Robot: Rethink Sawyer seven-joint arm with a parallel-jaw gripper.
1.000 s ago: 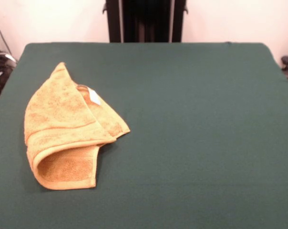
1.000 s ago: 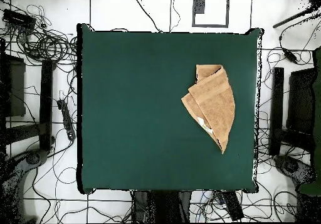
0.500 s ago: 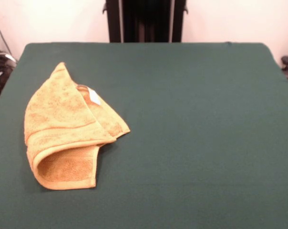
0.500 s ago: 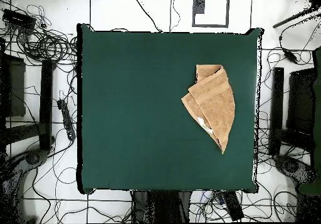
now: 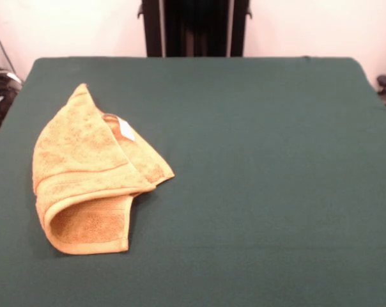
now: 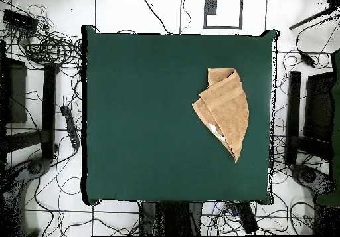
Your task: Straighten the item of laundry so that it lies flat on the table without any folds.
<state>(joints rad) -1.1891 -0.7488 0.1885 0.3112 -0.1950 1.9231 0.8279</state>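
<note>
While the front view shows us the towel's (image 5: 91, 173) curled open fold at lower left, overhead its (image 6: 226, 111) long axis tapers toward the tabletop's (image 6: 146, 115) bottom edge; end effector unseen, state unknown.

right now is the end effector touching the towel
Apart. Neither view shows the end effector at all; in the front view the towel lies alone, folded over on itself, on the green table, and the overhead view shows nothing above or on it.
</note>
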